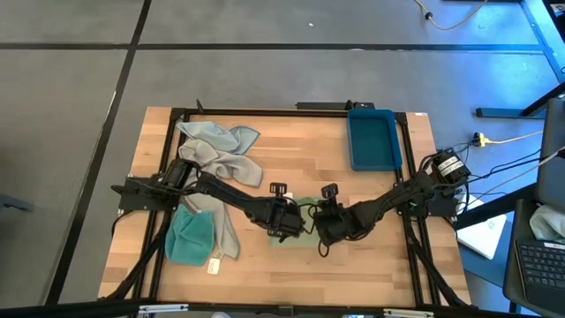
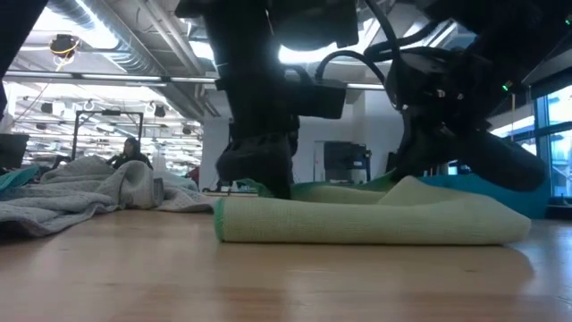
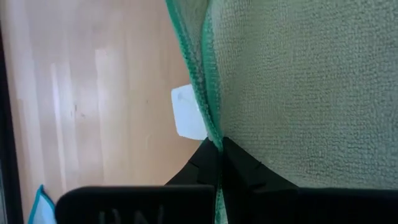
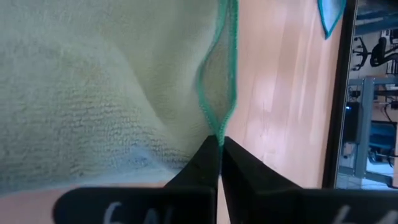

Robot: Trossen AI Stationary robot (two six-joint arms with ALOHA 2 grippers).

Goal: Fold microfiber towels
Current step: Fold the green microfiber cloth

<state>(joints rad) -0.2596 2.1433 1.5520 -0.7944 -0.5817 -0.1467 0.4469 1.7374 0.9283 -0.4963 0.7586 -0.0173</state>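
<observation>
A pale green microfiber towel (image 2: 366, 222) with a darker green hem lies folded over on the wooden table's middle, its rounded fold facing the near edge. My left gripper (image 1: 290, 224) is shut on its left far hem, beside a small white tag (image 3: 186, 112). My right gripper (image 1: 321, 224) is shut on its right far hem. Both come slanting down over the towel. A heap of grey towels (image 1: 216, 152) lies at the far left. A teal towel (image 1: 189, 238) lies at the near left. My left gripper pinches the towel's green-stitched hem (image 3: 212, 134) between its two fingertips, slanting down; two stitched edges run together there. The towel rests on the table. My right gripper pinches the hem (image 4: 219, 132) at its fingertips, slanting down, where two edges meet in a small loop; the cloth lies slack.
A rigid blue tray (image 1: 372, 138) stands at the table's far right. The grey heap (image 2: 89, 192) rises at the left in the low view. Bare wood (image 1: 353, 265) shows along the near edge.
</observation>
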